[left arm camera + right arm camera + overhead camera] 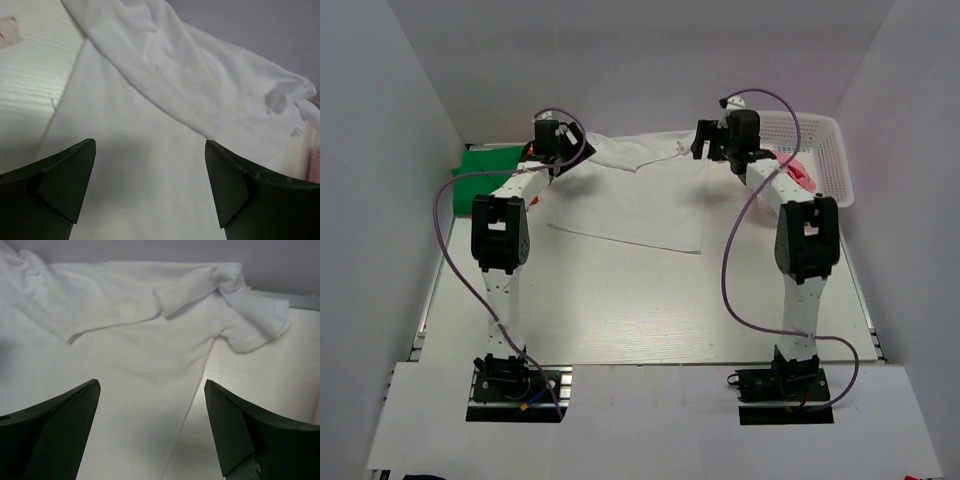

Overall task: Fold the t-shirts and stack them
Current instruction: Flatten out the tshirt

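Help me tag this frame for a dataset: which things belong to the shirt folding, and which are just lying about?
Job in hand: white t-shirt, spread out; green t-shirt, far left; pink t-shirt, far right; left pincer and right pincer, both open.

Lying about: white lattice basket; tape scrap.

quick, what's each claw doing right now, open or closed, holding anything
left claw: open, holding nothing, above the white t-shirt
right claw: open, holding nothing, above the same shirt
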